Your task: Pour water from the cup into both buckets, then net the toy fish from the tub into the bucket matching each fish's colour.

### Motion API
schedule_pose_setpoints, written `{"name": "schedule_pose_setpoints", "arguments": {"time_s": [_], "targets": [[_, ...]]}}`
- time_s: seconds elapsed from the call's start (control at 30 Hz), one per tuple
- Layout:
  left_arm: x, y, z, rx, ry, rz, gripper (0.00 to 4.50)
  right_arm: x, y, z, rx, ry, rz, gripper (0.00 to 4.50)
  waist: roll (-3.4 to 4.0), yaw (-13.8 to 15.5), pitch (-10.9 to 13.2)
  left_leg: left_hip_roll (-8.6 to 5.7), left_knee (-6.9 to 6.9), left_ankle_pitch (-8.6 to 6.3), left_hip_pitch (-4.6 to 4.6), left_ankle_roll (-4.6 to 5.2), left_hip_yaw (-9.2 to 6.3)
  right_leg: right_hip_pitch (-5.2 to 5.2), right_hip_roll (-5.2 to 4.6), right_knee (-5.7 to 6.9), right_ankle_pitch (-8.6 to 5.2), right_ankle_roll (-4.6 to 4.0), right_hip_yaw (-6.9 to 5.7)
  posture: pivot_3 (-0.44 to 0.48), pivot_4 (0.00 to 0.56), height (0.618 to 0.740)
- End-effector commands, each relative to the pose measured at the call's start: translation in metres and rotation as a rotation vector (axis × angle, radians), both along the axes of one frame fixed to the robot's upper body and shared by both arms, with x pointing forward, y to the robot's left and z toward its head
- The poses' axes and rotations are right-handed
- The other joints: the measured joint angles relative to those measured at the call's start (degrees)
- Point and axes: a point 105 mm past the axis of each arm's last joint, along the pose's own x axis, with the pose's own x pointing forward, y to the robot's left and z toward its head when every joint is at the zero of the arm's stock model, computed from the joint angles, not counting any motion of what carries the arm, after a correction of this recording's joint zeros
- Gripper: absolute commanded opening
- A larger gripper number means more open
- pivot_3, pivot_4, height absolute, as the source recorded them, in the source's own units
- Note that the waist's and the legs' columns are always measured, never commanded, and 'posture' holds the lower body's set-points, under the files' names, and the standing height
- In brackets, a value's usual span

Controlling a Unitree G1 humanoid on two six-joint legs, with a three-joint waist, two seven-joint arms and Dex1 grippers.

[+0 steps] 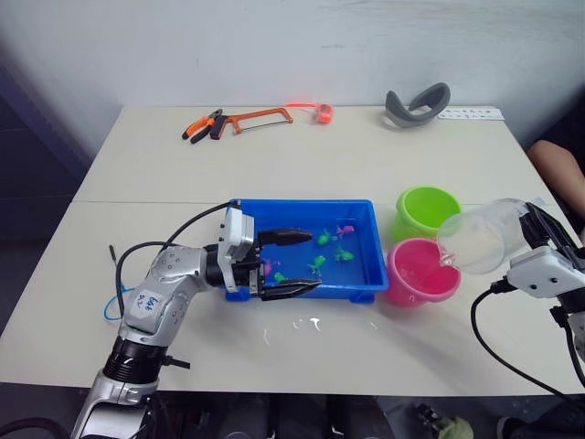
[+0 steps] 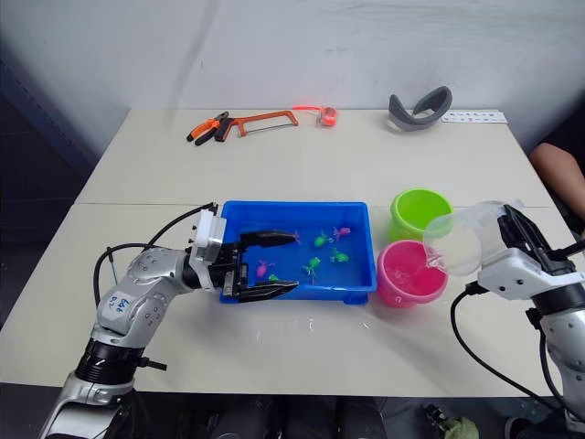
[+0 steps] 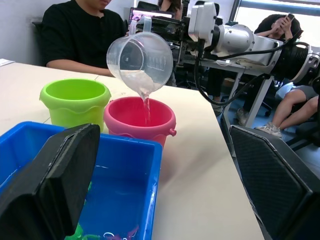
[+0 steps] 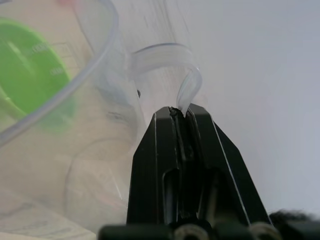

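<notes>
Left gripper (image 1: 297,263): fingers spread wide apart, holding nothing, one finger reaching over the near left corner of the tub, the other lying just outside the tub's near wall

Tub (image 1: 361,211): blue, shallow, on the table (image 1: 164,165), holding water and the toy fish

Toy fish: several small green ones (image 1: 317,262) and pink ones (image 1: 345,229) scattered inside the tub, some right of the left gripper's fingers

Right gripper (image 4: 181,111): to the right of the tub, fingers pinched together on the cup's handle

Cup (image 1: 483,236): clear, tipped on its side above the pink bucket, a thin stream of water (image 3: 146,102) running from its lip into that bucket

Pink bucket (image 1: 421,271): just beside the tub's right end, at the near corner

Green bucket (image 1: 426,211): touching the pink bucket on its far side, just beside the tub's far right corner

Hacksaw (image 1: 260,117), pliers (image 1: 203,125), a small orange ring-shaped item (image 1: 322,112) and a grey curved item (image 1: 417,103): along the table's far edge, well apart from the tub
</notes>
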Motion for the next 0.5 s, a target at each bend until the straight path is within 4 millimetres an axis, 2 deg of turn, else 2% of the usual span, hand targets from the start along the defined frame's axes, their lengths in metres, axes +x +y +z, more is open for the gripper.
{"name": "schedule_pose_setpoints", "arguments": {"time_s": [0.03,0.13,0.23,0.37,0.5], "targets": [[0.0,0.01,0.013,-0.039,-0.046,0.038,4.5,-0.005,-0.018,0.01,0.299,-0.038,-0.014,0.04,-0.01,0.0,0.0,0.01,0.01,0.0,0.0,0.0,-0.02,0.0,0.01,0.01,0.0,0.0,-0.01,0.0,0.15,0.74],[0.002,0.017,0.018,-0.067,-0.041,0.071,4.5,-0.007,-0.03,0.008,0.474,-0.026,-0.021,0.04,0.0,0.0,0.0,0.02,0.02,0.0,-0.01,0.0,-0.03,0.01,-0.01,0.02,0.0,0.0,-0.02,0.0,0.15,0.74],[0.004,0.027,0.027,-0.113,-0.032,0.112,4.5,-0.009,-0.038,0.017,0.644,-0.031,-0.008,0.04,0.0,0.0,0.0,0.02,0.02,0.0,-0.01,0.0,-0.04,0.01,-0.03,0.04,0.0,-0.01,-0.02,0.0,0.15,0.74],[0.011,0.037,0.037,-0.161,-0.036,0.178,4.5,-0.001,-0.044,0.024,0.901,0.005,0.02,0.04,0.0,0.0,0.0,0.03,0.03,0.0,-0.01,0.01,-0.07,0.01,-0.04,0.07,0.01,-0.01,-0.02,0.0,0.15,0.74],[0.022,0.038,0.049,-0.182,-0.063,0.231,4.5,0.01,-0.051,0.034,0.966,0.027,-0.021,0.04,0.0,0.0,0.0,0.02,0.03,0.0,-0.02,0.01,-0.06,0.0,-0.05,0.1,0.01,-0.02,-0.02,0.0,0.15,0.74]]}}
